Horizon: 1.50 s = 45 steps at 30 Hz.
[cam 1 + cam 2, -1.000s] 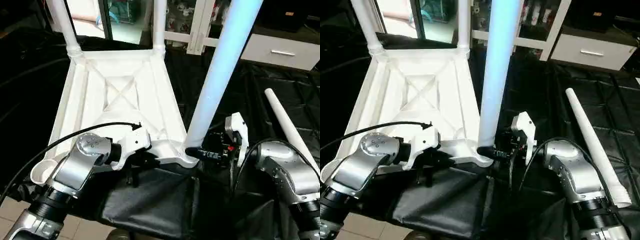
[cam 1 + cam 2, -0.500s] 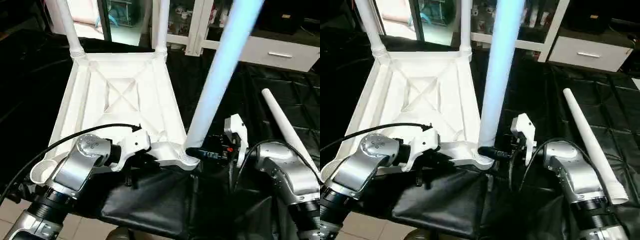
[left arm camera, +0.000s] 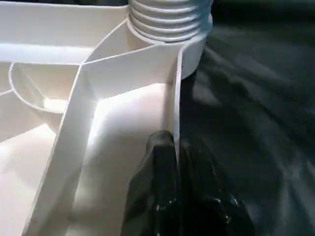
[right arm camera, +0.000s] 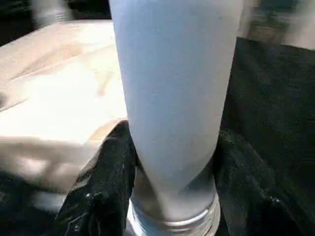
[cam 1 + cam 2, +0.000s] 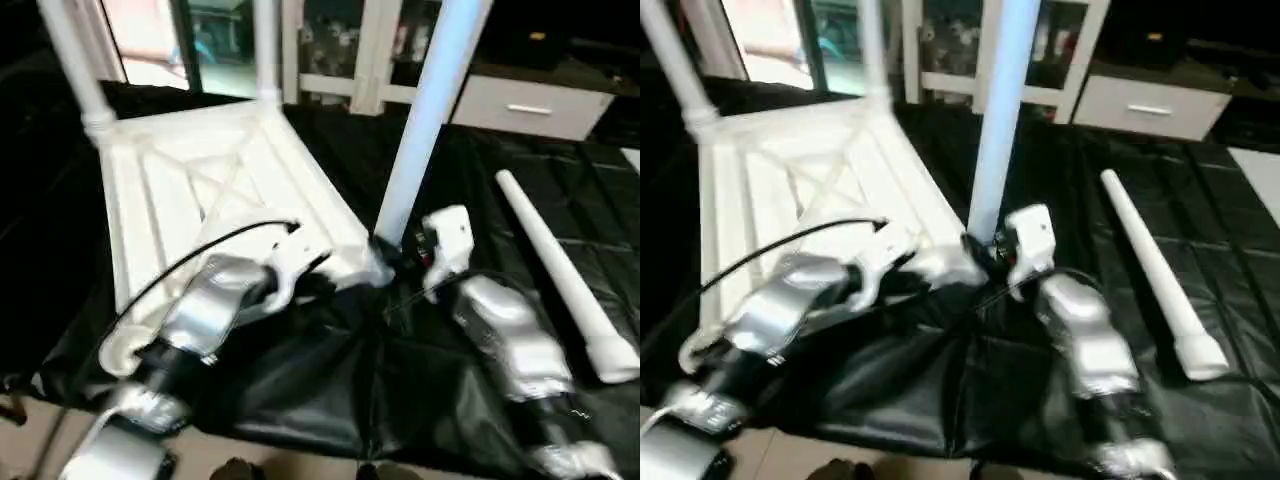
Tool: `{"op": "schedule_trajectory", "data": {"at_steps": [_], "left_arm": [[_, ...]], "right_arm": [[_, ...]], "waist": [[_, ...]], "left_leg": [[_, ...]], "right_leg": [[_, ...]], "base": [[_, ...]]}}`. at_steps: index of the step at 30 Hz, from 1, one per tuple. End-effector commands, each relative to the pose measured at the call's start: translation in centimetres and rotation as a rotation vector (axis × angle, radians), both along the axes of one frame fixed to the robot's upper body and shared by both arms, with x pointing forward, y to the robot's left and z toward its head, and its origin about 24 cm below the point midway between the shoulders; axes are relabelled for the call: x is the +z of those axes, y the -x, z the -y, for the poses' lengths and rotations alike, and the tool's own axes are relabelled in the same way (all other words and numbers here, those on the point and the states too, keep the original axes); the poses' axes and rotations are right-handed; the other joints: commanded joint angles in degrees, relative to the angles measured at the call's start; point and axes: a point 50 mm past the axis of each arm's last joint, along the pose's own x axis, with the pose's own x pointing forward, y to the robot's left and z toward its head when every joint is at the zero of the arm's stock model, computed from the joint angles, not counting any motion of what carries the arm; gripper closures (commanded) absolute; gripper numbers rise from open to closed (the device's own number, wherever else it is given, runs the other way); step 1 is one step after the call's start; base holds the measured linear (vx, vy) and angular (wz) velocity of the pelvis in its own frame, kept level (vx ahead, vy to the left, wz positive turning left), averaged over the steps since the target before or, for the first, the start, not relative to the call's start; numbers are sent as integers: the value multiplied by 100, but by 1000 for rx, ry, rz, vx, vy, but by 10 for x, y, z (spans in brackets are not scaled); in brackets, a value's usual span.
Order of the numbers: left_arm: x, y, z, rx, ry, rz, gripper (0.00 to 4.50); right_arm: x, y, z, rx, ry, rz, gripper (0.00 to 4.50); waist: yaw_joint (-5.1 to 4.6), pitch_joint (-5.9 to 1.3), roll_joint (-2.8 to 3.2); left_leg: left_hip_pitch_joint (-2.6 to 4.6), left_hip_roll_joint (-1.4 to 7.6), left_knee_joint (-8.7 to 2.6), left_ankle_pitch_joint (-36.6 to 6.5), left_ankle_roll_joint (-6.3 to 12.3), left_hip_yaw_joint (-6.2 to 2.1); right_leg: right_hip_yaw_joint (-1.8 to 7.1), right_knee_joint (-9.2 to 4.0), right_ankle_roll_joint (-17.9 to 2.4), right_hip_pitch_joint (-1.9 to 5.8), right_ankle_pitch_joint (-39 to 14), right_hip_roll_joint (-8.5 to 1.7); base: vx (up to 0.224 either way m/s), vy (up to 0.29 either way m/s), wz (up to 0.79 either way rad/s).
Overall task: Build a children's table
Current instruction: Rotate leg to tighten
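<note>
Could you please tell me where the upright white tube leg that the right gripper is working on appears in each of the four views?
Left eye view: the upright white tube leg rises right of centre from the white plastic top's near corner socket.
Right eye view: centre, running up to the top edge.
Left wrist view: its ribbed base at the top.
Right wrist view: central, between the right gripper fingers.
Shared landmark: that corner socket.

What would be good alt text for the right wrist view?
A white leg stands upright between the right tool's two black fingers, which close around its lower end just above its threaded base. Behind it lie the white top and the black sheet.
</note>
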Motion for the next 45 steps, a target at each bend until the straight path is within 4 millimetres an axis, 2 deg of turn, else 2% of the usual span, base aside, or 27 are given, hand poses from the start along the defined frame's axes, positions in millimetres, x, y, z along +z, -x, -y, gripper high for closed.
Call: {"op": "schedule_trajectory", "data": {"at_steps": [1, 2, 3, 4, 6, 9, 12, 14, 20, 21, 23, 24, 26, 28, 30, 31, 32, 33, 35, 36, 37, 38, 40, 41, 43, 44, 45], "left_arm": [[41, -6, 32, -23, 206, 122, 450], [42, -7, 35, -24, 210, 124, 450], [44, -7, 41, -29, 213, 132, 450], [45, -8, 44, -30, 210, 140, 450], [46, -8, 46, -34, 202, 149, 450], [46, -8, 44, -30, 200, 148, 450], [42, -9, 34, -19, 172, 143, 450], [41, -9, 30, -13, 165, 143, 450], [36, -9, 19, -28, 131, 151, 450], [33, -7, 12, -46, 115, 140, 450], [31, -5, 8, -52, 109, 132, 450], [29, -4, 4, -56, 101, 129, 450], [25, -1, -3, -65, 91, 114, 450], [23, 1, -7, -74, 85, 112, 450], [21, 5, -12, -114, 81, 109, 450], [21, 7, -14, -133, 80, 110, 450], [20, 8, -15, -145, 78, 102, 450], [18, 15, -20, -203, 85, 87, 450], [16, 23, -24, -261, 92, 69, 450], [16, 26, -26, -279, 92, 63, 450], [16, 29, -27, -308, 99, 60, 450], [16, 32, -28, -330, 104, 59, 450], [16, 36, -30, -363, 104, 47, 450], [16, 38, -31, -378, 100, 42, 450], [15, 39, -32, -383, 99, 40, 450], [16, 40, -32, -395, 100, 37, 450], [16, 40, -32, -397, 100, 38, 450]], "right_arm": [[-51, 12, -3, -93, 53, -232, 257], [-51, 11, -6, -105, 48, -230, 257], [-50, 9, -15, -105, 40, -219, 257], [-47, 7, -21, -103, 26, -205, 257], [-42, 3, -29, -87, 26, -179, 257], [-38, 1, -32, -71, 28, -154, 257], [-30, -1, -33, -11, -10, -109, 257], [-26, -1, -33, 11, -39, -91, 201], [-9, 0, -30, 89, -80, -19, 143], [1, 1, -20, 126, -73, 21, 141], [5, 2, -14, 136, -61, 36, 136], [9, 2, -6, 130, -47, 54, 108], [16, 5, 10, 141, -14, 75, 96], [18, 8, 18, 156, -2, 76, 88], [19, 16, 28, 228, 27, 59, 59], [20, 19, 32, 255, 38, 54, 59], [20, 21, 35, 276, 52, 51, 59], [20, 27, 43, 331, 90, 47, 59], [20, 32, 51, 381, 125, 41, 59], [20, 33, 54, 395, 135, 38, 59], [20, 36, 56, 426, 142, 31, 59], [20, 38, 57, 449, 147, 25, 59], [20, 42, 59, 496, 144, 12, 59], [22, 44, 57, 538, 124, 8, 59], [23, 45, 56, 552, 117, 10, 59], [27, 48, 52, 612, 95, 11, 59], [28, 49, 51, 636, 89, 11, 59]], "waist": [[-36, -346, -85], [-46, -344, -76], [-65, -353, -94], [-73, -351, -80], [-56, -344, -90], [-51, -338, -98], [-43, -334, -105], [-34, -331, -102], [9, -338, -97], [24, -330, -90], [53, -343, -96], [54, -341, -81], [70, -349, -79], [83, -348, -77], [99, -356, -77], [110, -354, -61], [124, -367, -72], [131, -371, -44], [163, -371, -66], [167, -365, -51], [170, -363, -72], [196, -370, -65], [227, -391, -58], [245, -393, -80], [288, -398, -63], [301, -396, -58], [302, -376, -79]], "left_leg": [[118, 228, -478, -2587, -177, -247], [133, 233, -485, -2655, -175, -251], [117, 243, -506, -2665, -141, -252], [100, 237, -523, -2676, -111, -250], [152, 226, -507, -2759, -53, -224], [145, 230, -512, -2689, 5, -208], [150, 229, -512, -2645, 50, -190], [160, 231, -510, -2618, 82, -177], [162, 245, -517, -2384, 160, -147], [166, 247, -520, -2309, 186, -134], [149, 266, -523, -2173, 210, -134], [150, 268, -526, -2144, 212, -127], [140, 273, -529, -2012, 225, -122], [142, 289, -530, -1948, 240, -113], [131, 286, -528, -1880, 263, -108], [121, 291, -528, -1832, 284, -105], [125, 291, -514, -1776, 299, -95], [119, 284, -508, -1762, 317, -99], [123, 304, -494, -1645, 379, -86], [128, 299, -489, -1647, 395, -78], [137, 287, -469, -1633, 421, -52], [147, 293, -449, -1604, 456, -46], [121, 295, -439, -1361, 520, -49], [104, 294, -427, -1163, 592, -41], [106, 292, -413, -1007, 683, -34], [105, 293, -414, -1001, 683, -36], [103, 296, -425, -1085, 672, -38]], "right_leg": [[81, -595, -539, 158, -3523, -321], [73, -606, -540, 158, -3455, -309], [72, -601, -560, 188, -3217, -308], [80, -595, -593, 186, -3050, -302], [110, -617, -620, 148, -2978, -306], [125, -613, -649, 147, -2893, -308], [135, -619, -671, 145, -2842, -311], [145, -625, -687, 135, -2813, -310], [173, -609, -806, 146, -2574, -312], [180, -608, -832, 140, -2519, -305], [188, -584, -838, 170, -2417, -311], [195, -578, -854, 157, -2371, -306], [195, -552, -898, 182, -2241, -301], [204, -542, -918, 174, -2141, -297], [207, -522, -947, 192, -2021, -284], [212, -516, -967, 199, -1907, -280], [214, -495, -1004, 199, -1811, -284], [207, -493, -1044, 206, -1810, -285], [220, -477, -1086, 203, -1691, -293], [225, -477, -1123, 186, -1681, -287], [239, -477, -1160, 165, -1671, -271], [250, -462, -1211, 157, -1624, -280], [233, -405, -1262, 198, -1360, -272], [232, -372, -1306, 205, -1133, -261], [230, -346, -1375, 204, -973, -259], [224, -346, -1392, 206, -1002, -256], [222, -361, -1368, 205, -1127, -255]], "base": [[0, 0, 0], [-36, 70, -20], [-14, 50, -13], [0, 0, 0], [0, 0, 0], [0, 0, 0], [0, 0, 0], [0, 0, 0], [0, 0, 0], [0, 0, 0], [0, 0, 0], [0, 0, 0], [0, 0, 0], [0, 0, 0], [0, 0, 0], [0, 0, 0], [0, 0, 0], [0, 0, 0], [38, -12, 2], [57, -19, 5], [53, -27, 9], [0, 0, 0], [0, 0, 0], [0, 0, 0], [0, 0, 0], [0, 0, 0], [0, 0, 0]]}}
